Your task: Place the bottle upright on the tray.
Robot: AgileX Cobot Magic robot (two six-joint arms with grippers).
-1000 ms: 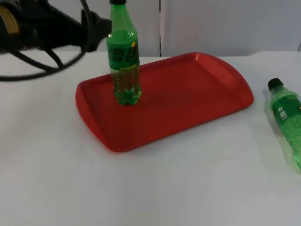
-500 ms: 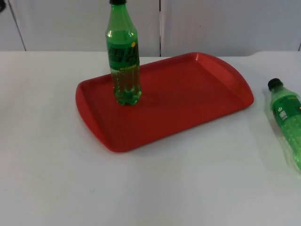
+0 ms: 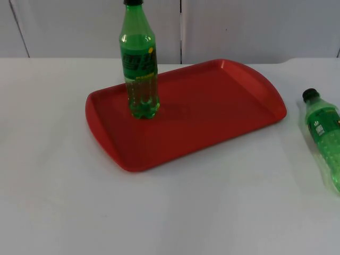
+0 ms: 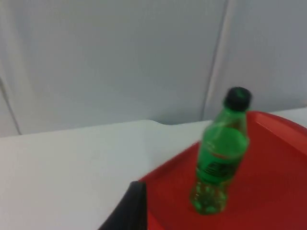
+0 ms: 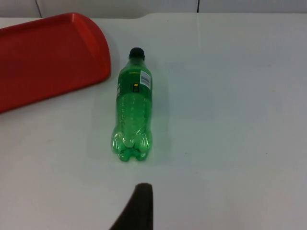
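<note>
Bottles: two are showing, an upright bottle (image 3: 140, 64) standing on the tray and a lying bottle (image 3: 325, 138) resting on the table at right.
Trays: one red tray (image 3: 212, 122) is sitting there.

A white table top (image 3: 186, 212) spreads plain and matte, ending at a grey partition wall (image 3: 239, 26). A dark vertical seam (image 3: 180, 26) splits the wall into panels (a second, fainter seam (image 3: 18, 29) stands further left). The table meets the wall in a straight edge.
</note>
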